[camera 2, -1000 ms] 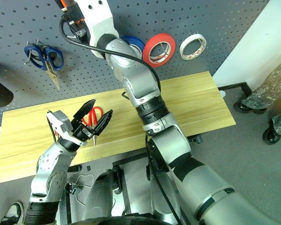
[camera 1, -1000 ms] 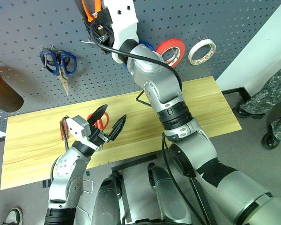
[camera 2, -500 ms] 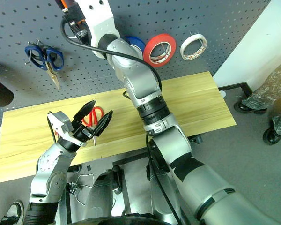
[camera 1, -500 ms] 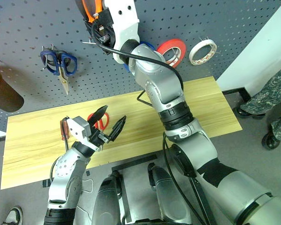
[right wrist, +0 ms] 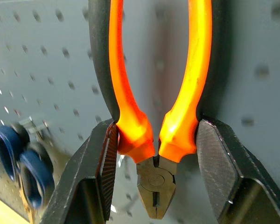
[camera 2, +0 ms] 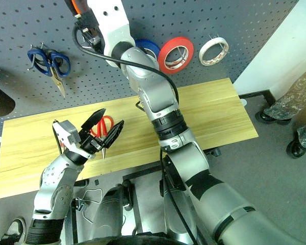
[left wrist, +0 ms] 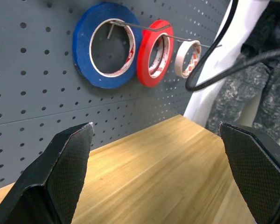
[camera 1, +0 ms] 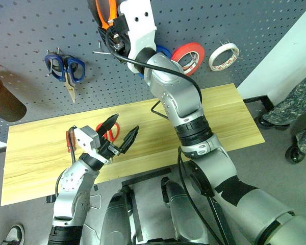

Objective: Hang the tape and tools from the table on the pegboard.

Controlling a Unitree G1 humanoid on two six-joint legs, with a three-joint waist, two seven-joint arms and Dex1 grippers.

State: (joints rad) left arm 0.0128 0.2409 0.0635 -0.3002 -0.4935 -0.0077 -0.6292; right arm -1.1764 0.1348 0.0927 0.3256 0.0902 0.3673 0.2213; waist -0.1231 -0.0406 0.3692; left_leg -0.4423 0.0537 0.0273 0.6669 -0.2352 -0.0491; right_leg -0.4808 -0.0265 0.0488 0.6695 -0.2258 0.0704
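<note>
High on the dark grey pegboard, my right gripper is shut on the pliers, one finger pressing each orange-and-black handle, nose pointing down. Over the table my left gripper hangs open with nothing in it. The red-handled scissors lie on the wood just behind its fingers. A small red-handled screwdriver lies beside that wrist. The whitish tape hangs on a long hook at the board's right.
A blue roll and a red roll hang on their own hooks beside the tape. Blue-handled scissors hang at the left, near a brown cup. A person in camouflage stands at the right.
</note>
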